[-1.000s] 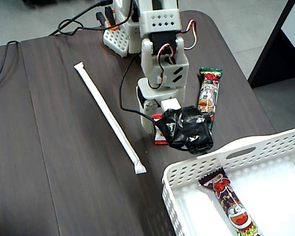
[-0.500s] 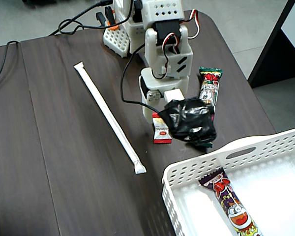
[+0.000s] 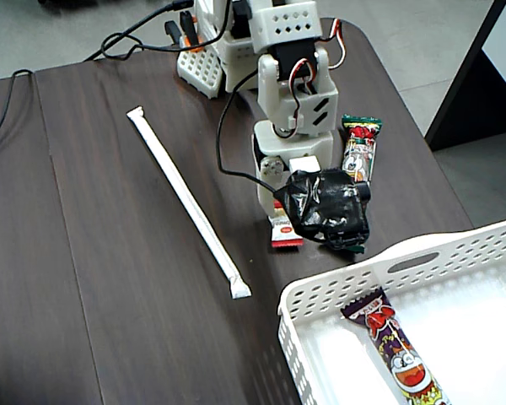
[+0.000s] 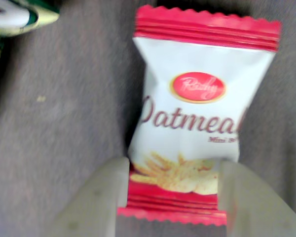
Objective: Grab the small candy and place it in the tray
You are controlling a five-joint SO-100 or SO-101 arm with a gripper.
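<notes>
The small candy is a cream wrapper with red ends and a red oval logo. It lies between my two pale fingers, which press on both sides of its lower end. In the fixed view the candy sits at table level under my gripper, just left of the black-wrapped wrist camera. My gripper is shut on it. The tray, a white perforated basket with a slot handle, stands at the lower right, a short way from the candy.
A long cartoon snack bar lies inside the tray. A green-ended bar lies right of the arm and shows in the wrist view at the top left. A long white paper-wrapped stick lies diagonally to the left.
</notes>
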